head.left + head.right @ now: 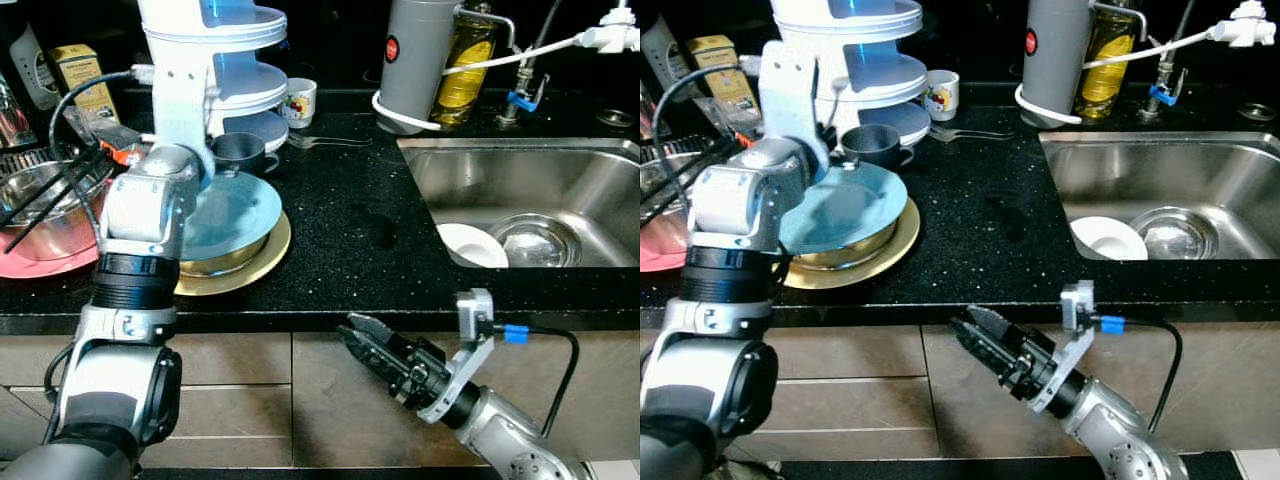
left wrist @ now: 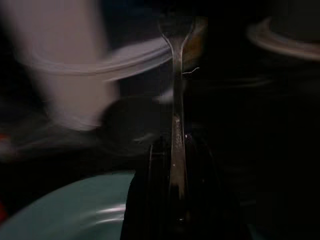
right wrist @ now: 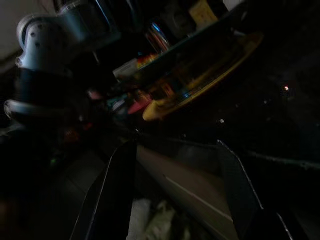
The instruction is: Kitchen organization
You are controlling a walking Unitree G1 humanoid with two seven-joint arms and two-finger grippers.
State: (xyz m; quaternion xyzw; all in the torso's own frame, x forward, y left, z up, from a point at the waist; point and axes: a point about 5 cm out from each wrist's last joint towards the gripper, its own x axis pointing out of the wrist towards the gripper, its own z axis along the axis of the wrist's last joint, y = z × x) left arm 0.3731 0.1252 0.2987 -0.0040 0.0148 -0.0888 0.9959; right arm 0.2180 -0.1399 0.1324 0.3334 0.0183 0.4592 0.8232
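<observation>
Overhead, left tool point(image 2: 175, 200) clamped on slim metal utensil point(image 2: 176, 100) above glossy teal plate point(image 1: 235, 210); right tool point(image 1: 362, 335) apart.

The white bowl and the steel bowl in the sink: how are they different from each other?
The white bowl is matte and opaque; the steel bowl is shiny and reflective. The white bowl lies nearer the sink's left wall, the steel bowl toward the middle. The steel bowl looks wider. Both rest on the sink floor, side by side.
</observation>
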